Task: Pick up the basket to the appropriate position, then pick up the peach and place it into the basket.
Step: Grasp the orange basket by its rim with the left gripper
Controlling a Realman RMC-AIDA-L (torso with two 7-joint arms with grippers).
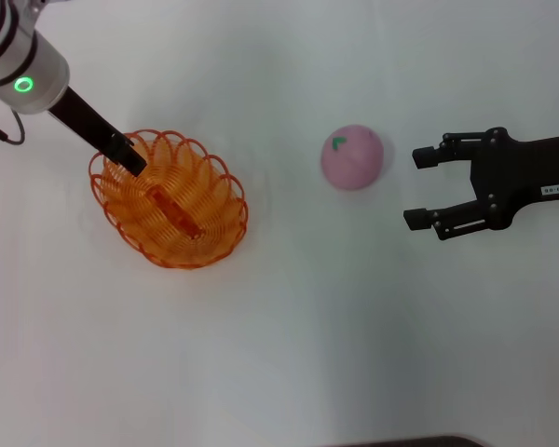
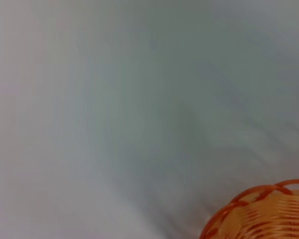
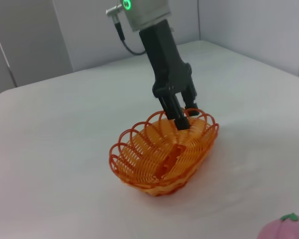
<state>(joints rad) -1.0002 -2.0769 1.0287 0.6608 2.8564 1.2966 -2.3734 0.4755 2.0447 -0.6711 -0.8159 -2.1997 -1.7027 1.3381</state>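
The orange basket (image 1: 170, 199) sits on the white table (image 1: 289, 345) toward the robot's left, and the left gripper (image 1: 129, 156) reaches down onto the part of its looped rim nearest that arm. In the right wrist view the gripper's two dark fingers (image 3: 181, 118) straddle the rim, one outside the wire wall and one just inside it, still mostly open but closing on the rim (the basket's base appears to rest on the table, tilted a little). The left wrist view catches only a curve of the rim (image 2: 259, 193) against the bare table. The pink peach (image 1: 352, 156), with its small green leaf mark on top, lies on the table well apart from the basket, between the basket and the right gripper (image 1: 421, 188). The right gripper hovers near the peach without touching it, its fingers spread wide and holding nothing.
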